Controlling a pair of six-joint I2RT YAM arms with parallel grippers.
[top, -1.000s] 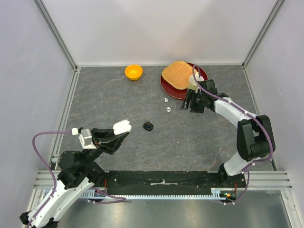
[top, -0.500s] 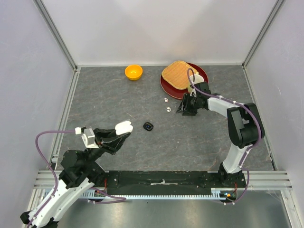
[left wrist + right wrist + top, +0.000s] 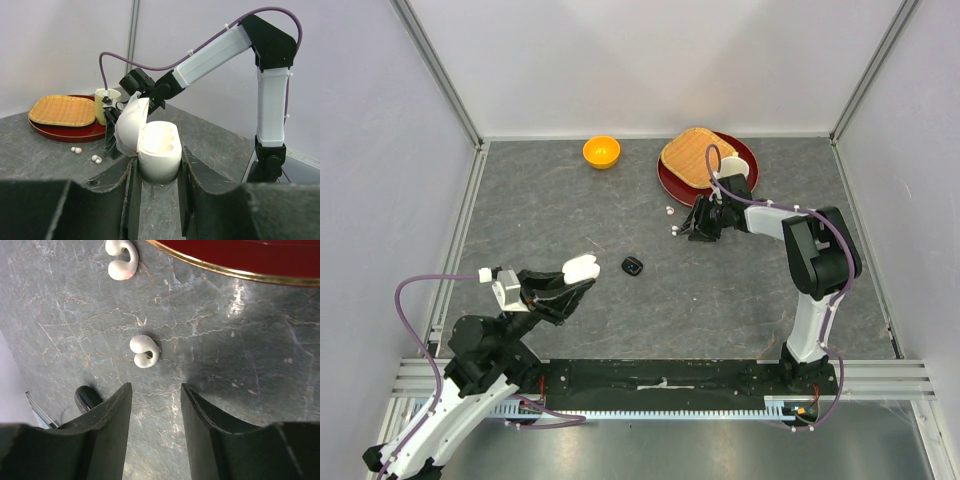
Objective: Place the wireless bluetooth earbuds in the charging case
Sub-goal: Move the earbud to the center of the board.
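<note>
place: robot lab test cell | walls: white panels (image 3: 650,60) and aluminium posts (image 3: 440,70) are enclosing a grey table (image 3: 570,220) | rig: a left arm (image 3: 470,370) and a right arm (image 3: 820,260) are sitting bolted to a black base plate (image 3: 660,375), purple cables (image 3: 445,279) are looping off them

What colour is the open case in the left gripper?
White, lid and body alike; the charging case shows best in the left wrist view.

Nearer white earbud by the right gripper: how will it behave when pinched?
White earbud looks smooth and rounded, so it may slip out of a pinch. Curled shape: probably won't roll far. Tiny beside the right gripper, likely very light.
</note>
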